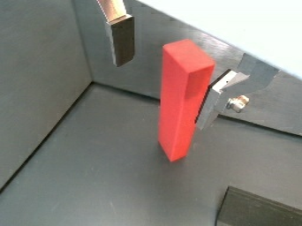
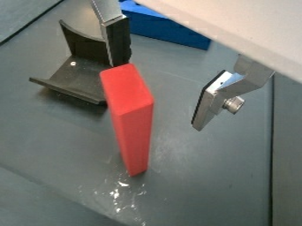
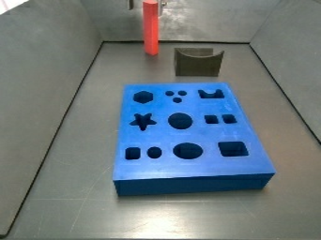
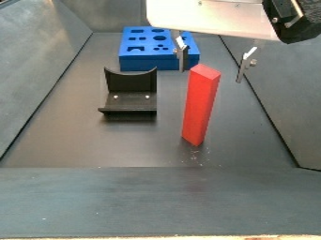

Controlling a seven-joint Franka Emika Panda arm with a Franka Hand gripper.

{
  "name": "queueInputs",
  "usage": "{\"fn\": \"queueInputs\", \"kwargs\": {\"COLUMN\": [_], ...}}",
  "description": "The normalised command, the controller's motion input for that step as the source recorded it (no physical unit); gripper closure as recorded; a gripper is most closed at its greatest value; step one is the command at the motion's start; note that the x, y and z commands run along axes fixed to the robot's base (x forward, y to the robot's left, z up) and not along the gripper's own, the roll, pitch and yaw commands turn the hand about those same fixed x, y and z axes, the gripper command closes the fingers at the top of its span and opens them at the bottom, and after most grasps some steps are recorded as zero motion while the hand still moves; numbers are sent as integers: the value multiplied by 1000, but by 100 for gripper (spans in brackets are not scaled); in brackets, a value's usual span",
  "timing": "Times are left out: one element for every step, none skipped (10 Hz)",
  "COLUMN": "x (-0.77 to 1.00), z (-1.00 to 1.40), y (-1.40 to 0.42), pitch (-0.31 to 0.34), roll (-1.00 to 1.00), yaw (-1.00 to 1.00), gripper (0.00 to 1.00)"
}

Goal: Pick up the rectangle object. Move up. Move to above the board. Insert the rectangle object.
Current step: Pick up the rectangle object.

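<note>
Rectangle object (image 1: 184, 99): upright on the floor, standing between the fingers, near one pad (image 1: 221, 93), apart from the other
Gripper (image 2: 169, 69): jaws spread wide, holding nothing
Board (image 3: 189, 138): well apart

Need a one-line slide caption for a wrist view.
Open gripper straddles the upright rectangle object; fixture and board behind.

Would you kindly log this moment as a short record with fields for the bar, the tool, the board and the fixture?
bar: red bar upright on the floor, not lifted
tool: tool open, fingers on either side of the bar's top, gap visible on at least one side
board: blue board flat on the floor, apart from the bar, holes unfilled
fixture: fixture between bar and board
step: grasp not yet closed
</note>
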Motion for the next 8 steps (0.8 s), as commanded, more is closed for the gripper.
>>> {"fn": "queueInputs", "kwargs": {"x": [0,100,149,206,294,143,0,97], "z": [0,0,0,0,0,0,-26,-417], "y": [337,363,317,249,63,0,0,0], "pitch": [0,0,0,0,-60,0,0,-191], "roll": [-23,-60,-77,-83,-91,0,0,0], "yaw": [-306,-209,-226,-249,-260,-109,0,-63], "gripper": [0,0,0,0,0,0,0,0]}}
